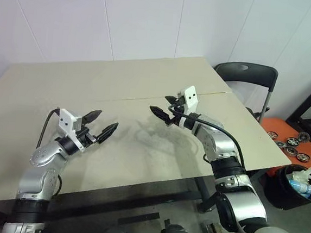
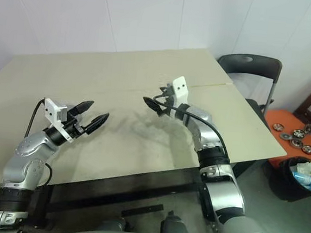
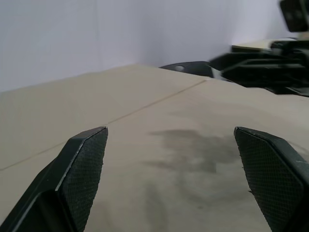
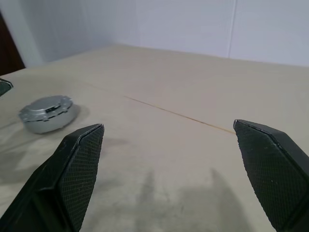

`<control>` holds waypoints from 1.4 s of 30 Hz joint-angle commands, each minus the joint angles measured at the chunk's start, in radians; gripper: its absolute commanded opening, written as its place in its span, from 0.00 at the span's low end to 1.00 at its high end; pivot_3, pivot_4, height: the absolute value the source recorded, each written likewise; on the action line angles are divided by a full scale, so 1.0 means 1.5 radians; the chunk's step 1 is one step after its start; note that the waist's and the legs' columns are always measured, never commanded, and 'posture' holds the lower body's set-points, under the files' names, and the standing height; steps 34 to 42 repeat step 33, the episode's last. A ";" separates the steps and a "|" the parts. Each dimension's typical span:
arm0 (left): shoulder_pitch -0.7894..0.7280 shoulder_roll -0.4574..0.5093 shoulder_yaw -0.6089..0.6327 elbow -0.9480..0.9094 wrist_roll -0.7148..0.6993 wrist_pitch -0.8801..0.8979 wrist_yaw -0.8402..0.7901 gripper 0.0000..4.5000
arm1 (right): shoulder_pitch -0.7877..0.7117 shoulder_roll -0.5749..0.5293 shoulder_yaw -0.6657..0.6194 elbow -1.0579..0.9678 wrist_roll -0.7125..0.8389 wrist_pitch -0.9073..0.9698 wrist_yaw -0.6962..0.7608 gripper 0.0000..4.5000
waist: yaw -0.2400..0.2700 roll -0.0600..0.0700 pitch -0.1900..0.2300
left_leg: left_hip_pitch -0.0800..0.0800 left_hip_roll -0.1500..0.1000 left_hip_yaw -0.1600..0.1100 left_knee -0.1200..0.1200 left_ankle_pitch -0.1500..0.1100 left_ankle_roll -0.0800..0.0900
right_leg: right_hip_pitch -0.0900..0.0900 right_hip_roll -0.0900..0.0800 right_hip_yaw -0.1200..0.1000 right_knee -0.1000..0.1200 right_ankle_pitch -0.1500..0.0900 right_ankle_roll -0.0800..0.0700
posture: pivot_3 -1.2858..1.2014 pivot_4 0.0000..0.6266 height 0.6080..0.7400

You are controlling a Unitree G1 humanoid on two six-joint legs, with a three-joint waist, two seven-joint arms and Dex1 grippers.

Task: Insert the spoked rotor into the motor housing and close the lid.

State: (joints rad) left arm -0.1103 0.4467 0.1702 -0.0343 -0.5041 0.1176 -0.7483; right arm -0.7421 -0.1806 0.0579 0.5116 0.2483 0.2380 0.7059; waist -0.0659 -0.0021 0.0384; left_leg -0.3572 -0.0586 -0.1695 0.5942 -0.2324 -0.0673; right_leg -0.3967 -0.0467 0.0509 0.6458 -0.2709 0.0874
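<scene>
Both grippers, left [image 1: 107, 119] and right [image 1: 160, 104], are hovering with fingers spread wide apart over the beige table [image 1: 120, 86], gripping nothing. The silvery ribbed lid [image 4: 48, 113] is lying on that table. White walls are enclosing the room, and a black chair [image 1: 246, 75] is standing at the table's far right corner.

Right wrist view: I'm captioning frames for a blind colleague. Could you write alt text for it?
A round silver-grey metal part sits on a beige table, off to one side beyond the right tool, whose two black textured fingers stand wide apart with nothing between them. A white wall rises behind the table.
</scene>
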 commanded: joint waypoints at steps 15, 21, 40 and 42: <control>-0.025 -0.024 0.006 -0.003 0.040 -0.049 0.020 0.99 | -0.029 0.002 -0.021 0.002 -0.011 -0.041 -0.013 1.00 | 0.015 0.000 0.001 | 0.000 0.000 0.000 0.000 0.000 0.000 | 0.000 0.000 0.000 0.000 0.000 0.000 | 0.52 0.00 1.00; -0.031 -0.020 0.005 0.007 0.045 -0.052 0.015 0.99 | -0.038 0.004 -0.022 0.014 -0.018 -0.052 -0.021 1.00 | 0.015 0.000 0.001 | 0.000 0.000 0.000 0.000 0.000 0.000 | 0.000 0.000 0.000 0.000 0.000 0.000 | 0.52 0.00 1.00; -0.044 -0.022 0.002 0.042 0.061 -0.070 -0.001 0.99 | -0.042 -0.001 -0.021 0.022 -0.027 -0.064 -0.023 1.00 | 0.015 0.000 0.001 | 0.000 0.000 0.000 0.001 0.000 0.000 | 0.000 0.000 0.000 0.000 0.000 0.000 | 0.52 0.00 1.00; -0.044 -0.022 0.002 0.042 0.061 -0.070 -0.001 0.99 | -0.042 -0.001 -0.021 0.022 -0.027 -0.064 -0.023 1.00 | 0.015 0.000 0.001 | 0.000 0.000 0.000 0.001 0.000 0.000 | 0.000 0.000 0.000 0.000 0.000 0.000 | 0.52 0.00 1.00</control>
